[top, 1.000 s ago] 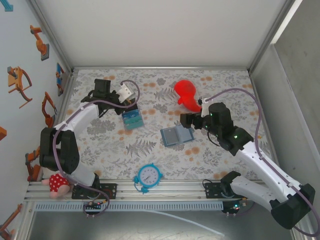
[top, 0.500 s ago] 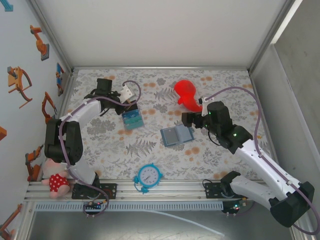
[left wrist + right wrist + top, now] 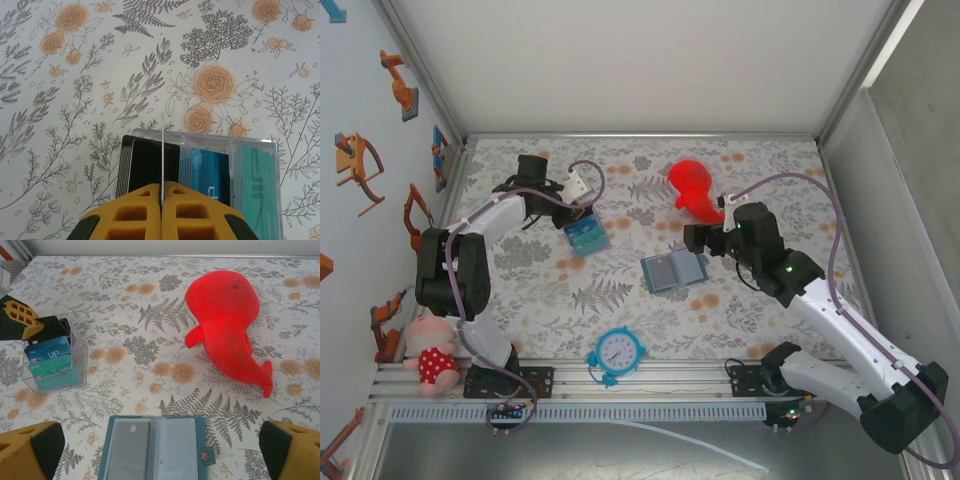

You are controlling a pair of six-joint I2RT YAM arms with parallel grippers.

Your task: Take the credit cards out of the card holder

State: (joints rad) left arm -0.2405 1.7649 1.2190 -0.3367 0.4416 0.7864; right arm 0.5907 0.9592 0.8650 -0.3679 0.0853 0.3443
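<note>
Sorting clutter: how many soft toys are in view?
2: a red plush far back, right of centre, and a pink doll in red spots at the near left edge. No others seem hidden.

Bright, even light; soft shadows

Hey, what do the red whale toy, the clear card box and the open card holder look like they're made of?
Red whale toy: plush fabric, matte, slightly fuzzy surface.
Clear card box: rigid transparent plastic, probably acrylic; cards show through its glossy walls.
Card holder: likely faux leather cover, snap tab; hazy plastic sleeves inside.
</note>
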